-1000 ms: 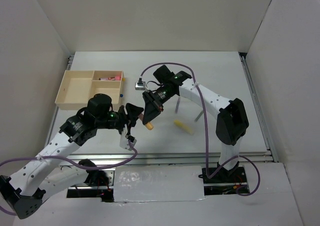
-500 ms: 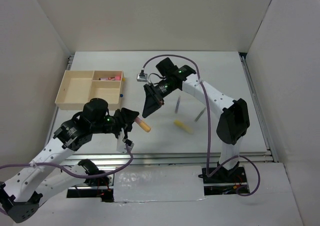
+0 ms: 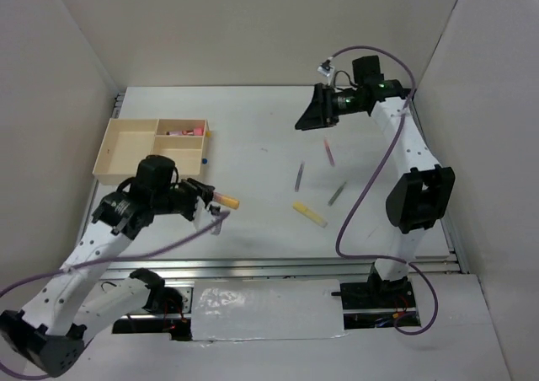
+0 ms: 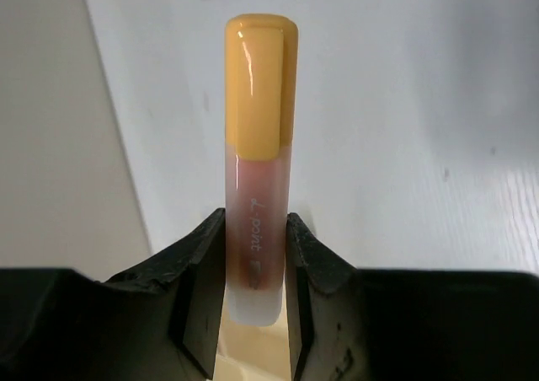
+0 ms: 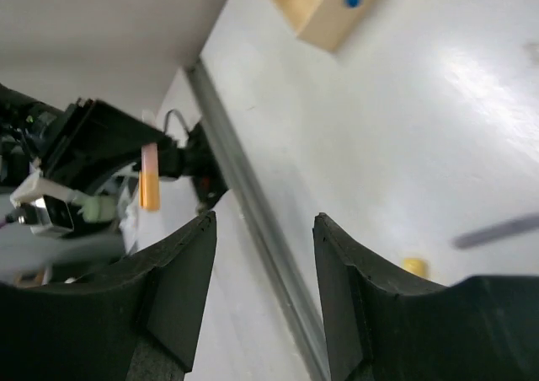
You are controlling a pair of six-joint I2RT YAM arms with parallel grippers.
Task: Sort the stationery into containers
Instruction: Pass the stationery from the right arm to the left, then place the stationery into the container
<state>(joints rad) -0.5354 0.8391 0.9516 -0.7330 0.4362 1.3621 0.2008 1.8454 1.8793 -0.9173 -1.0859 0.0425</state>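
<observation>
Yellow-capped pink marker (image 4: pixel 259 145) sits clamped in the left gripper (image 3: pixel 210 197), its length pointing right, away from the wooden tray (image 3: pixel 126 145) close by on the far-left side; the right gripper (image 3: pixel 309 118) hangs spread, empty, well apart

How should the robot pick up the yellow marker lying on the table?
I'd grab the yellow marker around its middle, straight down from above. It lies flat and slanted on the table with bare space along both sides, so turn the jaws across its thin width. The right gripper is open; the left gripper holds an orange-capped marker.
</observation>
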